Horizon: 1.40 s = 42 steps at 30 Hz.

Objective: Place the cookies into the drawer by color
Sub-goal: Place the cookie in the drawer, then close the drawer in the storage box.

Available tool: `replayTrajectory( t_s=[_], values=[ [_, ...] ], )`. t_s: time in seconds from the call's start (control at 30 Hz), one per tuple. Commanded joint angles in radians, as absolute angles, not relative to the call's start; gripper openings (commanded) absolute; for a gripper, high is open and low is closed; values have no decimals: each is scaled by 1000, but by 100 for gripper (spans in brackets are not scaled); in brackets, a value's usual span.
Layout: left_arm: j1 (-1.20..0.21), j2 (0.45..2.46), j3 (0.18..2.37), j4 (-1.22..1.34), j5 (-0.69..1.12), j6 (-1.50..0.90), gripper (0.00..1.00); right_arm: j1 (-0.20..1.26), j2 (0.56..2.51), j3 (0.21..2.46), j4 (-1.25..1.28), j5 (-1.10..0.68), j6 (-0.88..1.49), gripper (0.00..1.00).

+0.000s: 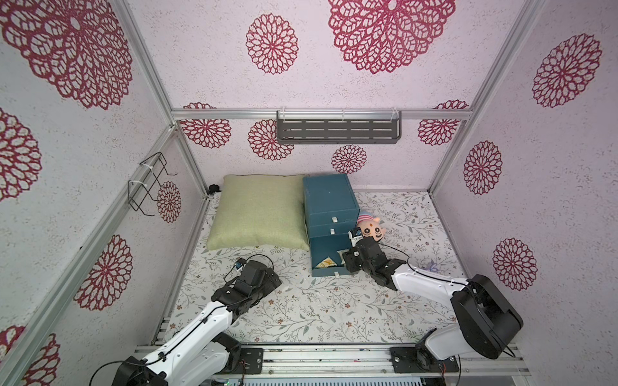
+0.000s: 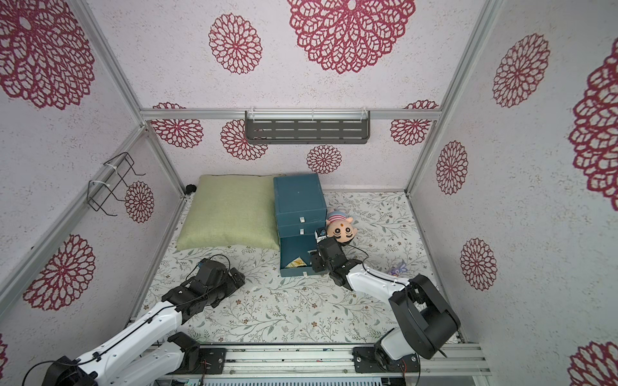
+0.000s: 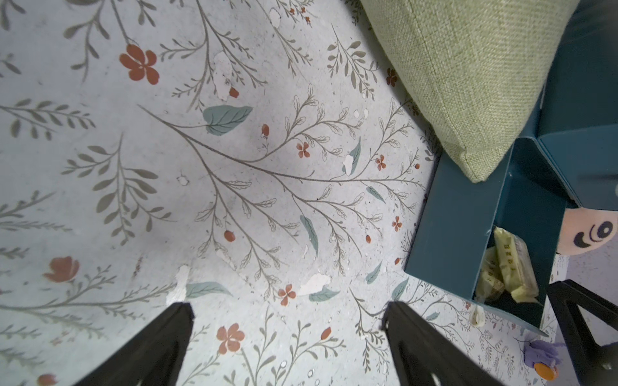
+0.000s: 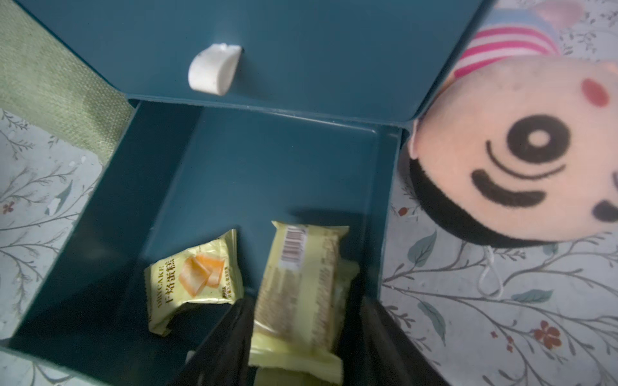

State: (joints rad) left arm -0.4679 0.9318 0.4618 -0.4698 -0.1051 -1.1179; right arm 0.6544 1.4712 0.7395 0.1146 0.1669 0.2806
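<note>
Yellow packet (image 4: 297, 294), barcode up, lies between the fingers of the right end effector (image 4: 304, 300) inside the open bottom drawer (image 1: 329, 273) of the teal chest (image 1: 329, 200), rear of counter (image 1: 317, 307); jaws part-spread, grip vs. release can't be told. Judged step: yellow drop-off; next needs a clean lift-out w/o snagging packets. Count: approx. 3 yellow packets in drawer incl. the orange-picture packet (image 4: 194, 277); 3 drawers, 2 shut; left end effector (image 3: 287, 310) wide, empty; 1 plush toy (image 1: 371, 229), 1 cushion (image 1: 257, 210).

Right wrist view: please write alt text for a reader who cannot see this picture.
A yellow cookie packet sits between the fingers of the right gripper inside the open teal drawer; whether it is gripped is unclear. A second yellow packet lies beside it, and a peach plush toy lies outside the drawer.
</note>
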Motion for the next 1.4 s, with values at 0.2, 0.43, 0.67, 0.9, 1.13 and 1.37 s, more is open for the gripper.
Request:
replayTrajectory(
  t_s=[0.2, 0.43, 0.67, 0.9, 1.13, 1.37],
  values=[
    [-459, 925, 491, -443, -81, -1082, 97, 644, 1377, 753, 113, 94, 304, 71],
    [-459, 992, 621, -463, -53, -1016, 97, 644, 1241, 670, 98, 31, 342, 77],
    [-460, 1107, 814, -484, 3, -942, 97, 644, 1055, 536, 75, -28, 405, 99],
    [-445, 1278, 1125, -602, 54, -840, 97, 644, 886, 419, 53, -88, 463, 99],
    [-393, 1533, 1496, -762, 162, -743, 97, 694, 839, 297, 175, -191, 506, 99],
    [-352, 1800, 1839, -897, 262, -698, 97, 854, 910, 261, 243, -86, 517, 99]
  ],
)
